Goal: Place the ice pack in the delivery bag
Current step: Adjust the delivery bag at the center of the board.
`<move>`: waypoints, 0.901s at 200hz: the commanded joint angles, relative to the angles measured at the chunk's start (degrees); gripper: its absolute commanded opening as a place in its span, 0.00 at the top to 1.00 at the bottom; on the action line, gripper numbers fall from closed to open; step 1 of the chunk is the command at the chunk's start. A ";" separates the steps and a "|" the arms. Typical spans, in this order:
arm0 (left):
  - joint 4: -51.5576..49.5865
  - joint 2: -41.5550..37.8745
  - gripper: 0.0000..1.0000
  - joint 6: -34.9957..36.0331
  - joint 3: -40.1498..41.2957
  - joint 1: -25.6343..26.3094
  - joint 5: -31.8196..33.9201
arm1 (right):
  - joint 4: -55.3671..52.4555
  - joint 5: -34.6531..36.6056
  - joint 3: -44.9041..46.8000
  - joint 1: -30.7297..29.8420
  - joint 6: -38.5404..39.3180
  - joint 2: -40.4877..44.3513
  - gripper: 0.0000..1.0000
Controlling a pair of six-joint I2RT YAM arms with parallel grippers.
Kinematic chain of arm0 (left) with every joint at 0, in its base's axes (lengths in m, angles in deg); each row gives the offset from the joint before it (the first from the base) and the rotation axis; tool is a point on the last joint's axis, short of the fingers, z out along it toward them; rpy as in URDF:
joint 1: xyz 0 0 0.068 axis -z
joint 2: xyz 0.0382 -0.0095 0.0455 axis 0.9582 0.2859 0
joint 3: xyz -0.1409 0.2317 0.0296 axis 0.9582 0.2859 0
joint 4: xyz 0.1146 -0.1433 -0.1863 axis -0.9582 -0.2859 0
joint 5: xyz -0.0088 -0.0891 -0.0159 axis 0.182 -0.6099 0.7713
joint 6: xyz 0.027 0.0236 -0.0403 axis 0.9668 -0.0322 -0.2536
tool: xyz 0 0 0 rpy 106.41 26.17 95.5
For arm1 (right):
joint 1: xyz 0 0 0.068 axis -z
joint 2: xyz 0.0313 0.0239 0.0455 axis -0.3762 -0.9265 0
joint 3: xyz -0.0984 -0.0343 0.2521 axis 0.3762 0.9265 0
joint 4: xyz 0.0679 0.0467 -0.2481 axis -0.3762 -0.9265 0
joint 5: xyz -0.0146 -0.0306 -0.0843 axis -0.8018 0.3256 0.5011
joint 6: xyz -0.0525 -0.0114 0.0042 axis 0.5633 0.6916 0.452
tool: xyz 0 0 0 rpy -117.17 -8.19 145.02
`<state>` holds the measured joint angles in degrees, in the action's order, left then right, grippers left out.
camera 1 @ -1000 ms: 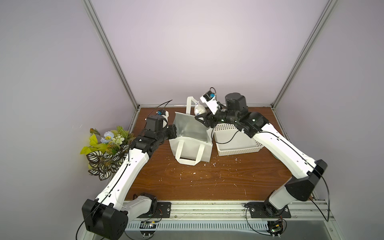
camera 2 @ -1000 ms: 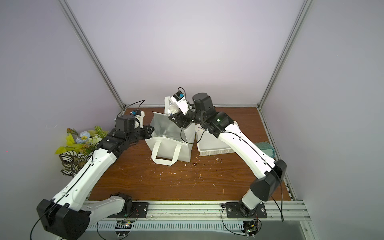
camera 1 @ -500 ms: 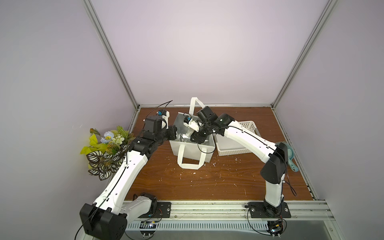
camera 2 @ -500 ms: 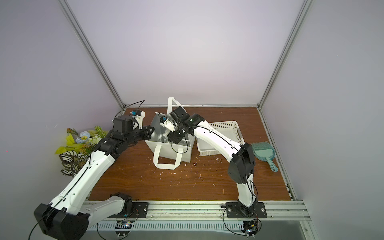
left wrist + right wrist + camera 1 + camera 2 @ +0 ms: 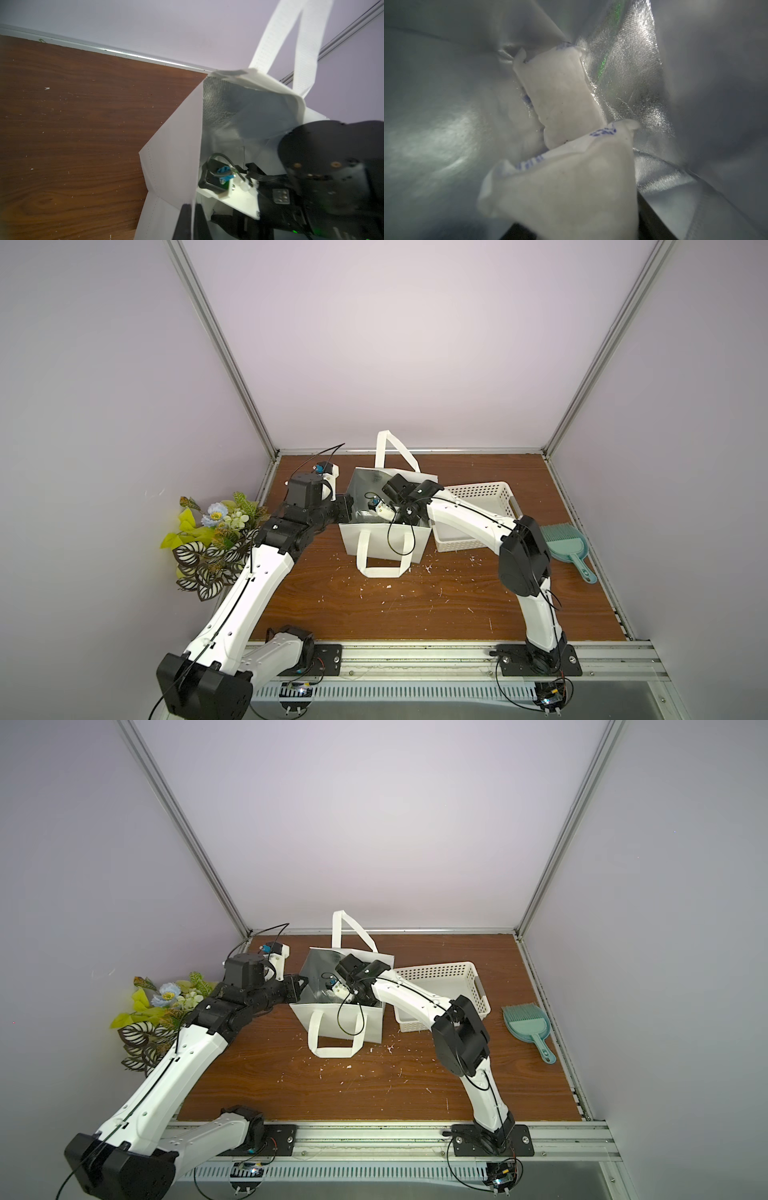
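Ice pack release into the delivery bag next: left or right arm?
Right. The right gripper is inside the delivery bag, apparently gripping the ice pack. The left gripper is shut on the bag's rim, holding it open.

Right arm inside delivery bag

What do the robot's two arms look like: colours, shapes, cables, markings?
The left arm and right arm have white shell links joined by chunky black joints. Thin black cables run along the links. Each wrist carries a white camera mount with a blue connector. The jaws are black; a small green light shows on the right arm.
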<state>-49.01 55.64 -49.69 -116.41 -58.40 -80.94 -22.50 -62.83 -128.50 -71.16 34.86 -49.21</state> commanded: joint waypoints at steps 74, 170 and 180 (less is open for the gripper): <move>2.67 -1.77 0.97 -4.12 1.68 0.22 4.51 | 0.85 0.75 -8.63 -0.42 -2.99 11.27 0.13; 4.36 -2.93 0.97 -15.74 3.71 0.22 15.35 | 16.00 4.25 13.29 -0.42 -9.87 38.46 0.12; 4.48 -3.10 0.97 -16.72 3.85 0.27 16.23 | 20.75 5.73 20.62 -0.36 -10.38 43.38 0.09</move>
<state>-46.06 53.91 -62.57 -113.02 -58.36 -69.85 -11.79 -60.71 -119.51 -71.27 27.65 -14.85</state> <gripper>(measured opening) 0.050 0.886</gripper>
